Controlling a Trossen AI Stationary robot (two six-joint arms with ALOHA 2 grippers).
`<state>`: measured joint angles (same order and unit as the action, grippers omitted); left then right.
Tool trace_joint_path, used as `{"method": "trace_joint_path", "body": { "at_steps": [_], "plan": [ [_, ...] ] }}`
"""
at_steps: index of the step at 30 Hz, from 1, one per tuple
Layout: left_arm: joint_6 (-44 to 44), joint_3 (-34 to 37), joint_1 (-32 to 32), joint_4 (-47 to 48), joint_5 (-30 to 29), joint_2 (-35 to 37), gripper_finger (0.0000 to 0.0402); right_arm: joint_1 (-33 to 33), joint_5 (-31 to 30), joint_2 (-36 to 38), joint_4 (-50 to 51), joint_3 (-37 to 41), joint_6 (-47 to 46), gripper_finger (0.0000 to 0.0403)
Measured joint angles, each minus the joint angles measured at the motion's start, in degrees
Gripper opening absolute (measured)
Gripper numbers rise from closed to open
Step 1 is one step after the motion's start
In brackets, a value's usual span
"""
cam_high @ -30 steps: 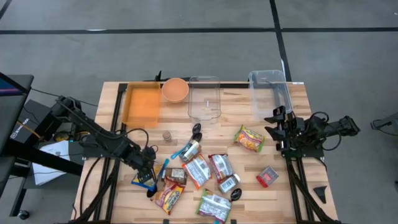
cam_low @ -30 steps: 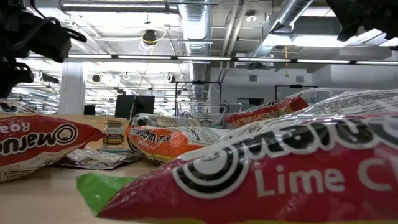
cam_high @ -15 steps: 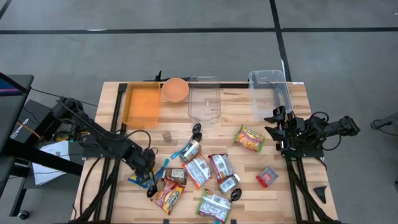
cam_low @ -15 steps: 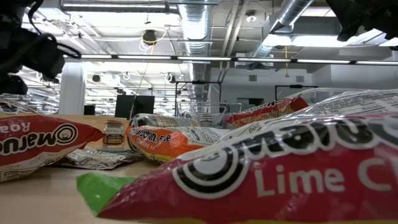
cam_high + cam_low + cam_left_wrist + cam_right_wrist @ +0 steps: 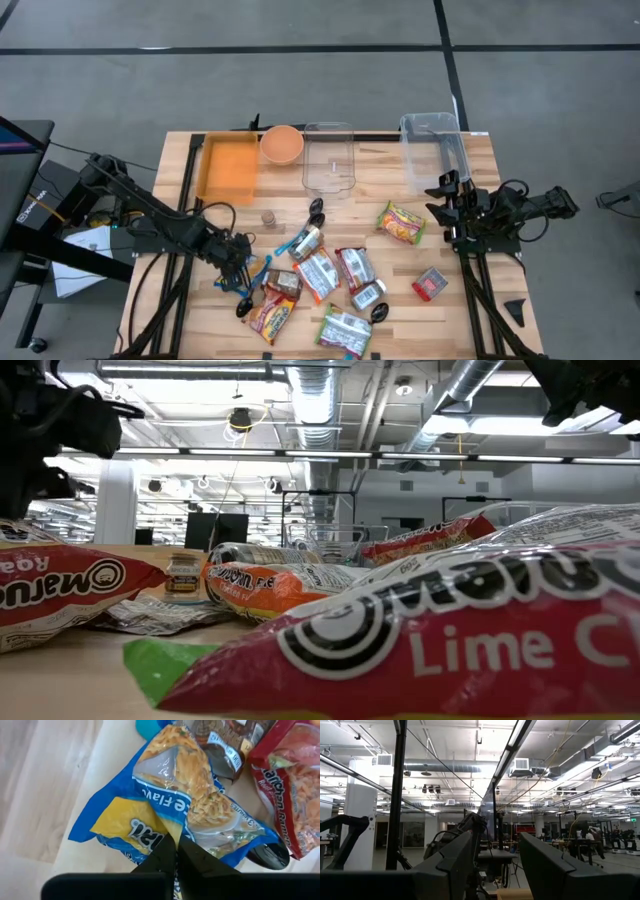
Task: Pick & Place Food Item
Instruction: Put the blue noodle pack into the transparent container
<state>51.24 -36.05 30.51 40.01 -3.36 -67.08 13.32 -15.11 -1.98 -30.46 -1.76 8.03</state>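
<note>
The left claw has just snapped shut on the blue noodle packet near the table's front-left corner, so it's ready to lift. The right claw waits half open, empty, at the right edge.

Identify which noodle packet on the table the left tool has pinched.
The blue-and-yellow plastic noodle packet, at the pile's left edge; the left tool is shut on it. The other packets are not blue-and-yellow.

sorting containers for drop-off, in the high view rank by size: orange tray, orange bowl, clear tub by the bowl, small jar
1. orange tray
2. clear tub, slightly smaller than the tray
3. orange bowl
4. small jar, far the smallest
</note>
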Motion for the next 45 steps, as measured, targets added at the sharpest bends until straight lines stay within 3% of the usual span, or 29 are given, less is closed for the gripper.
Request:
{"method": "trace_joint_path", "body": {
  "at_steps": [13,20,28,36,45],
  "plan": [
    [-4.76,-1.15,-0.02,0.04,-4.68,0.36,0.0,0.0,-0.15,0.02,0.0,0.0,0.07,0.0163],
    [-12.36,-4.85,-0.04,-2.67,-10.9,0.36,0.0,0.0,-0.13,0.0,0.0,0.0,0.07,0.0163],
    [-23.51,-5.33,-1.73,-11.89,-18.33,0.36,0.0,0.0,-0.13,0.0,0.0,0.0,0.02,0.0163],
    [-42.94,-5.33,-7.75,-24.81,-23.14,0.34,0.0,0.02,-1.28,0.0,0.08,0.0,0.04,0.0163],
    [-74.99,-5.33,-18.15,-54.26,-23.07,-1.77,0.0,0.0,-5.93,0.02,1.05,0.0,-0.04,0.0163]
  ]
}}
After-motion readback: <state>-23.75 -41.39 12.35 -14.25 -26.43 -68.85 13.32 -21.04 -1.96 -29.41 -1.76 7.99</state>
